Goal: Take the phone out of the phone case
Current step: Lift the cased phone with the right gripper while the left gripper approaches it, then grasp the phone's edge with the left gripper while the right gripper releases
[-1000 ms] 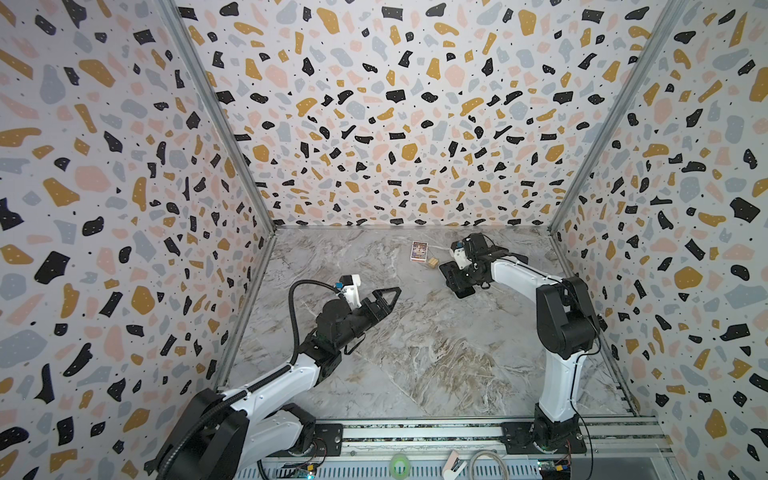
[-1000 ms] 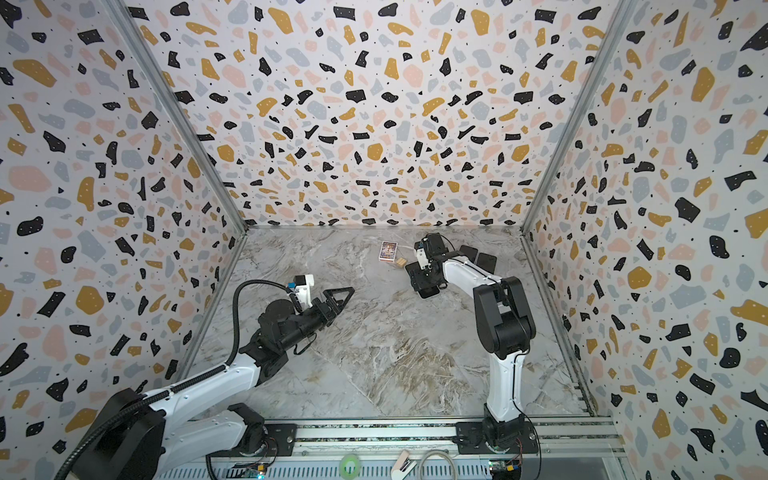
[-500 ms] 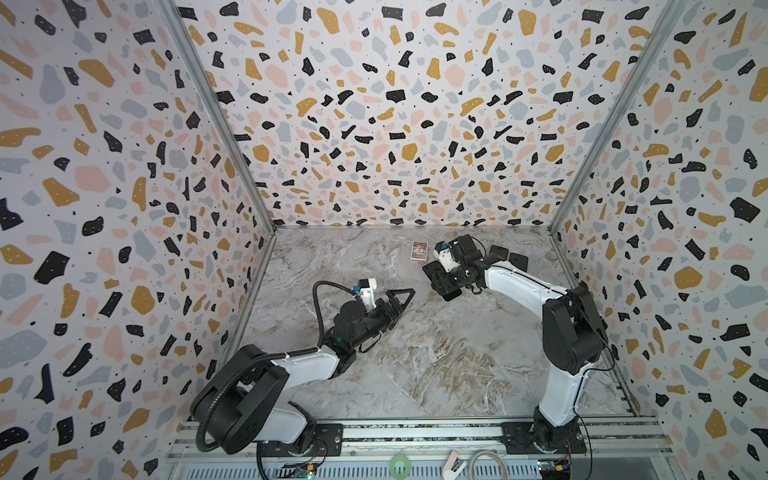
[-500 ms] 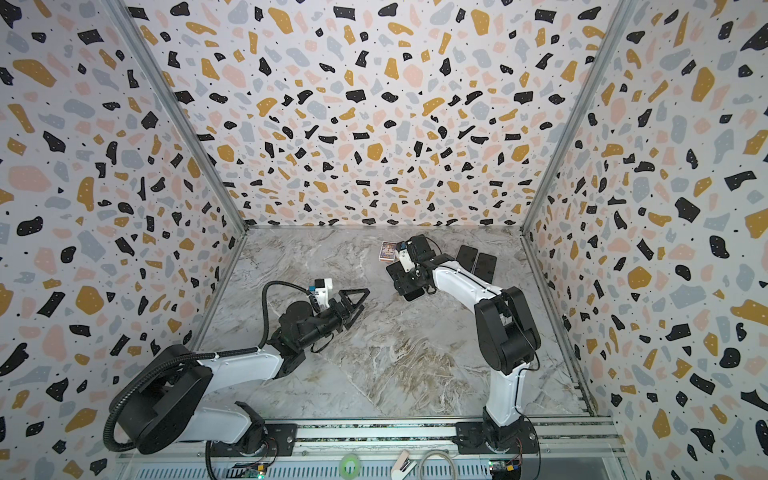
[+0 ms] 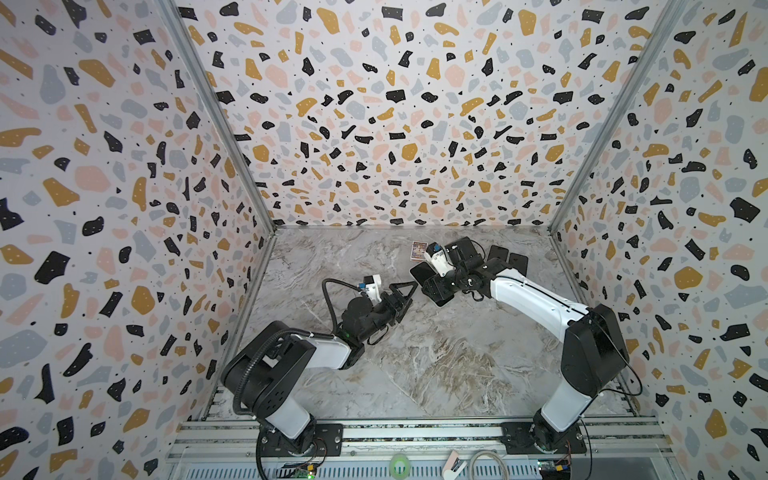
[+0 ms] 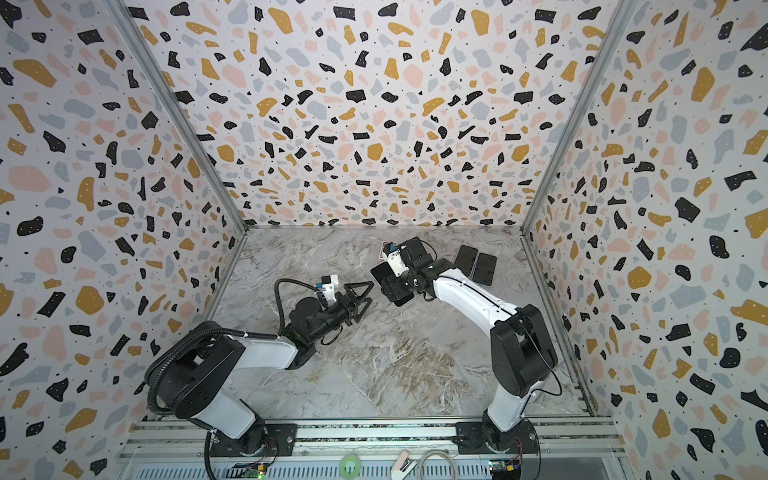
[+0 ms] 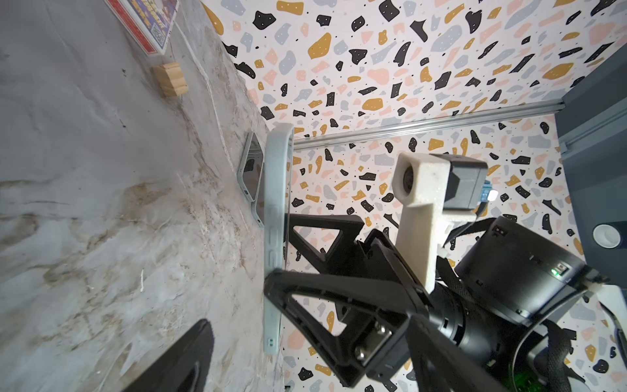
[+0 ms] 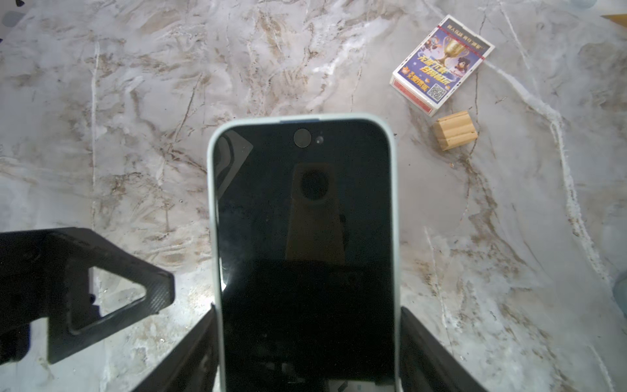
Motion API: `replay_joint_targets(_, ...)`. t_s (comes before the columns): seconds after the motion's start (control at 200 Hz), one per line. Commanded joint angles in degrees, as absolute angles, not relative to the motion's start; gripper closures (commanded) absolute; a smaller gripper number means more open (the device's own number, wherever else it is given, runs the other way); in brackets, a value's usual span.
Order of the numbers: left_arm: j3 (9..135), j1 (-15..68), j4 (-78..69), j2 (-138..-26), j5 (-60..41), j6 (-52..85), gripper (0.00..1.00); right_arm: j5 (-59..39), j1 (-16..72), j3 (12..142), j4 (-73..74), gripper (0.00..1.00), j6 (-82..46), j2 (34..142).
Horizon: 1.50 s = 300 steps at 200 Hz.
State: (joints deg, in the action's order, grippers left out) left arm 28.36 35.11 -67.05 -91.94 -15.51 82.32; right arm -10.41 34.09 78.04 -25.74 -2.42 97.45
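My right gripper [image 8: 307,339] is shut across the width of a black phone [image 8: 305,237] in a pale grey-green phone case [image 8: 213,203]. It holds the phone flat, screen up, well above the marble table; both top views show the phone's ends [image 5: 420,272] [image 6: 380,272] under the right gripper [image 5: 434,284] [image 6: 395,282]. The left wrist view shows the case's long edge [image 7: 274,210] with the right fingers [image 7: 339,298] clamped on it. My left gripper [image 5: 405,299] [image 6: 363,299] [image 7: 310,373] stands open just beside that long edge, holding nothing. One left finger [image 8: 101,288] shows in the right wrist view.
A playing-card box [image 5: 419,250] [image 8: 441,64] and a small wooden block [image 8: 454,130] [image 7: 169,79] lie just behind the held phone. Two more dark phones [image 5: 498,254] [image 5: 517,264] lie at the back right near the wall. Terrazzo walls enclose the table on three sides.
The right gripper has carried the phone forward and left, toward the table's middle. The left arm has stretched out to the right, bringing its open gripper up beside the phone.
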Motion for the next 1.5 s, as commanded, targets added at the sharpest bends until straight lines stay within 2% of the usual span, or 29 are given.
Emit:
replay_joint_targets(0.0,30.1,35.4,-72.0,-93.3,-15.4,82.9,0.1,-12.0,35.1,78.0,-26.3,0.68,-2.6,94.3)
replay_joint_targets(0.2,30.9,35.4,-72.9,-95.7,-15.3,83.1,0.13,-12.3,36.8,77.4,-27.1,0.68,-2.4,93.1)
replay_joint_targets(0.305,31.3,35.4,-73.1,-96.4,-15.3,83.1,0.17,-12.6,37.5,77.3,-27.4,0.68,-2.2,92.7)
replay_joint_targets(0.39,31.4,35.3,-73.1,-96.8,-15.2,82.8,0.23,-12.7,37.9,77.2,-27.8,0.69,-2.1,92.6)
replay_joint_targets(0.646,31.8,35.3,-70.7,-96.7,-14.8,81.4,0.51,-12.7,38.5,76.7,-28.4,0.69,-1.8,92.0)
replay_joint_targets(1.081,32.9,35.3,-63.4,-94.7,-13.7,76.7,0.6,-12.9,40.0,76.2,-29.1,0.71,-1.1,91.1)
replay_joint_targets(1.332,32.7,35.3,-61.9,-93.6,-13.3,75.2,0.8,-12.6,40.2,75.6,-29.5,0.71,-1.0,90.2)
replay_joint_targets(1.407,32.4,35.3,-61.6,-92.9,-13.2,74.9,0.82,-12.5,40.2,75.5,-29.4,0.71,-1.0,90.1)
replay_joint_targets(1.497,32.2,35.3,-61.6,-92.3,-13.6,75.0,0.89,-12.4,40.4,75.2,-29.0,0.71,-1.1,89.7)
